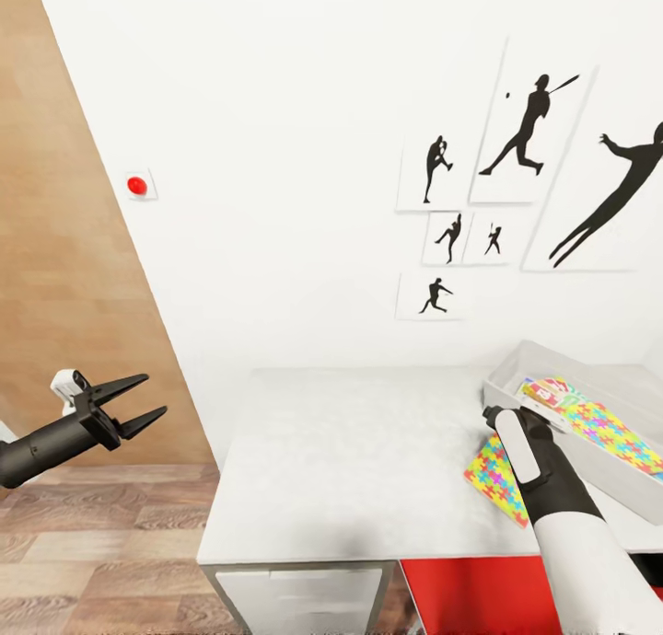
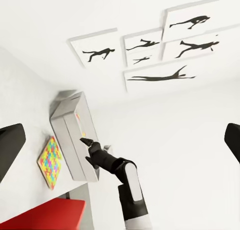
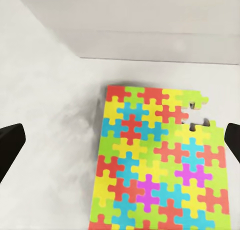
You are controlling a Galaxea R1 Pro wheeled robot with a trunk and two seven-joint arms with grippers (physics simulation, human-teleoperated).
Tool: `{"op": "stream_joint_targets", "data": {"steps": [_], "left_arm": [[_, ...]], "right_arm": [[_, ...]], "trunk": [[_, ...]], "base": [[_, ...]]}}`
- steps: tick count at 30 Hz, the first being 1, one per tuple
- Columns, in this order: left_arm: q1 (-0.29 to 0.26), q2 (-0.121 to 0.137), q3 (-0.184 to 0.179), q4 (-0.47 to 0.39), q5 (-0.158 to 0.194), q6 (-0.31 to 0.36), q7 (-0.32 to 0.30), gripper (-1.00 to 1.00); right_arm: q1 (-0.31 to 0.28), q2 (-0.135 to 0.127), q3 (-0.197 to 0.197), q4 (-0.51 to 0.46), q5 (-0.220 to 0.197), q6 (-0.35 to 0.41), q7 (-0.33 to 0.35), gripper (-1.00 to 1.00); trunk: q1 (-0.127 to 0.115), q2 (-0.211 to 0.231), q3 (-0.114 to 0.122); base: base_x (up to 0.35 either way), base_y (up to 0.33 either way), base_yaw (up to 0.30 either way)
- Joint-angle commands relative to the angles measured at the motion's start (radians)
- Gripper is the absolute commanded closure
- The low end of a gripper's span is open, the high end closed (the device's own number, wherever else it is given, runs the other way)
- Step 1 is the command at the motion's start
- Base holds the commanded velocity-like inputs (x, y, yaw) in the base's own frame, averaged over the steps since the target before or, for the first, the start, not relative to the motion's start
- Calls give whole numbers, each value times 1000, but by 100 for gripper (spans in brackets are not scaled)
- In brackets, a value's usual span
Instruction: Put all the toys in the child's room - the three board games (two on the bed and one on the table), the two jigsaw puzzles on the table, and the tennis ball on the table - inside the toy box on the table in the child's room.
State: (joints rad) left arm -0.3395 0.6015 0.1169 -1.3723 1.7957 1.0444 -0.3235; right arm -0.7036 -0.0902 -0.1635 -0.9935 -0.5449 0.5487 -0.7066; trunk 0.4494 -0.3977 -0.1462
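Observation:
One jigsaw puzzle [image 1: 486, 477] lies flat on the table [image 1: 350, 451], just in front of the toy box [image 1: 589, 465]. My right gripper [image 1: 495, 418] hovers over this puzzle [image 3: 155, 160], open, its fingers [image 3: 10, 146] spread wide to either side of the box and not touching it. Inside the toy box lie the second jigsaw puzzle [image 1: 610, 429] and a board game [image 1: 551, 393] with a red logo. My left gripper [image 1: 155, 394] is open with nothing in it, out past the table's left end above the floor. The left wrist view shows the toy box [image 2: 70, 135] and the right gripper [image 2: 86, 150].
Baseball-player silhouette pictures [image 1: 529, 129] hang on the white wall behind the table. A red button [image 1: 136, 186] sits on the wall at left. Under the table are a white drawer unit [image 1: 295, 598] and a red piece of furniture [image 1: 479, 594]. Wood-plank floor [image 1: 101, 525] lies left of the table.

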Motion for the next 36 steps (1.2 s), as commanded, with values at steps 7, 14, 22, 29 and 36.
{"op": "stream_joint_targets", "data": {"steps": [7,14,22,29,36], "left_arm": [[0,7,-49,-81,-3,3,-115,-100],[-21,-1,-211,-105,-7,3,-172,-100],[-25,-15,-264,-108,-8,3,-181,-100],[-26,-15,-264,-108,-9,3,-181,-100],[-26,-14,-263,-108,-10,3,-181,-100]], "right_arm": [[-13,-1,0,1,-7,3,-6,-100],[-14,-1,-2,1,-7,3,-5,-100],[-37,-15,-3,1,-7,3,-1,-100],[-57,-41,-7,9,-9,3,2,-100],[-107,-45,-7,81,-8,-2,4,-100]], "trunk": [[1,-2,-14],[1,-2,-25],[1,-2,-38],[1,-2,-50],[1,-2,-61]], "base": [[0,0,0],[0,0,0],[0,0,0],[0,0,0],[0,0,0]]}}
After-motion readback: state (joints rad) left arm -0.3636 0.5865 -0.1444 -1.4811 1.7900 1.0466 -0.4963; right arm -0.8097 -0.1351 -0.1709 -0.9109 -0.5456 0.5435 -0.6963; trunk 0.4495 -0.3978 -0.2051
